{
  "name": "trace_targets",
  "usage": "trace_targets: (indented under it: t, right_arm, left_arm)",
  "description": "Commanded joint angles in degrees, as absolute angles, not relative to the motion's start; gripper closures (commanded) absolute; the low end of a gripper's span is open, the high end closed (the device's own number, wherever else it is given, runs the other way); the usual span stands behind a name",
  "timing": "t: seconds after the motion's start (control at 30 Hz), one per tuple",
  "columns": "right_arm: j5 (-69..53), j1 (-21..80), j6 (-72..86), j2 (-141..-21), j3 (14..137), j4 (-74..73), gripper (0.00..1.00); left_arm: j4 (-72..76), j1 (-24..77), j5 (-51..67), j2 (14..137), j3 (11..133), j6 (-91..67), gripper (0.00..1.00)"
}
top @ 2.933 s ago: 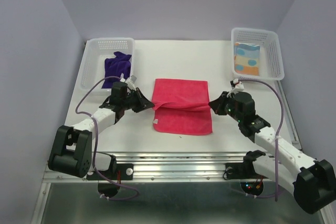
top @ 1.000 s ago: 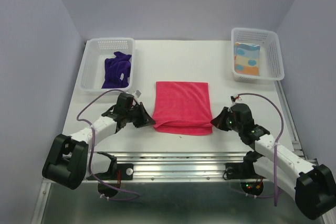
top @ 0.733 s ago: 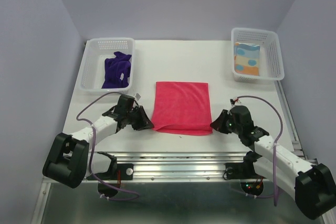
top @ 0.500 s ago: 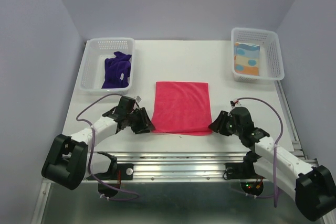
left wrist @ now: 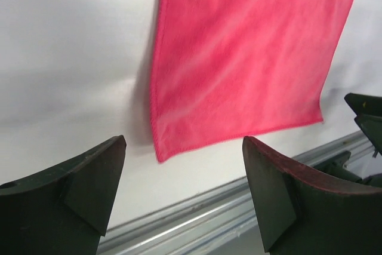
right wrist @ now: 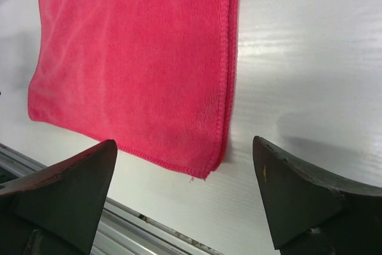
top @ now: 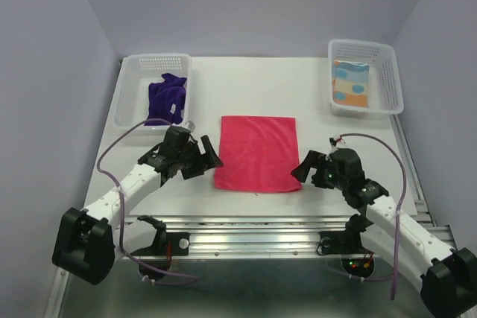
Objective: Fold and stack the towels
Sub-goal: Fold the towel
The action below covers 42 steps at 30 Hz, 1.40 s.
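Right now both tools stand spread wide and hold nothing: the left gripper (top: pixel 207 156) and the right gripper (top: pixel 300 167) flank the pink towel (top: pixel 257 153), which lies flat on the table (top: pixel 246 87) between them, each set of jaws just clear of the cloth's near side edge. From the left wrist, the towel's near corner sits just ahead of the fingers (left wrist: pixel 89 183) and roughly centred in their gap; from the right wrist, the opposite near corner lies ahead and a little toward the right-hand finger, its side edge showing two stacked layers, so the cloth looks folded once. The purple towel (top: pixel 165 97) is bunched in a basket (top: pixel 130 87) beyond the left gripper, and the blue towel (top: pixel 351 83) lies folded in another basket (top: pixel 391 72) well beyond the right one. Another fold probably comes next, and that is where trouble lies. A pinch at either corner could catch only the top layer, peeling the fold open instead of carrying both. Fingers coming in low could shove the edge and rumple it. Uneven lifting by the two arms would skew the fold. The metal rail (left wrist: pixel 197 222) sits just in front of the corners, so a drag backward could pull cloth over the table's edge.
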<state>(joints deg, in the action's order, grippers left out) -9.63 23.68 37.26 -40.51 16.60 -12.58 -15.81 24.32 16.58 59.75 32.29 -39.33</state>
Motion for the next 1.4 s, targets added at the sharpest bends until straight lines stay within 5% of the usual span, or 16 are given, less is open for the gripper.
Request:
trace_targets:
  t: [0.0,0.3,0.6,0.9,1.37]
  right_arm:
    - [-2.7,23.9,34.5,-47.5,24.9,-3.5,0.0]
    - [11.2,23.4,27.6,-71.2,40.7,-0.8,0.17]
    - [6.9,19.4,24.0,-88.2,52.7,3.5,0.44]
    - [1.9,16.0,22.9,-98.3,59.3,4.3,0.48]
    - [-2.2,14.9,23.8,-104.3,62.8,5.8,0.5]
  left_arm:
    - [-8.8,24.4,11.2,66.8,41.0,-35.8,0.1]
    - [-9.4,23.9,3.7,91.8,65.5,-30.1,0.21]
    - [-12.7,22.2,4.0,107.8,79.0,-27.2,0.37]
    - [-12.5,19.9,6.2,113.1,82.6,-26.3,0.41]
    - [-12.7,19.9,10.3,117.9,86.0,-25.8,0.62]
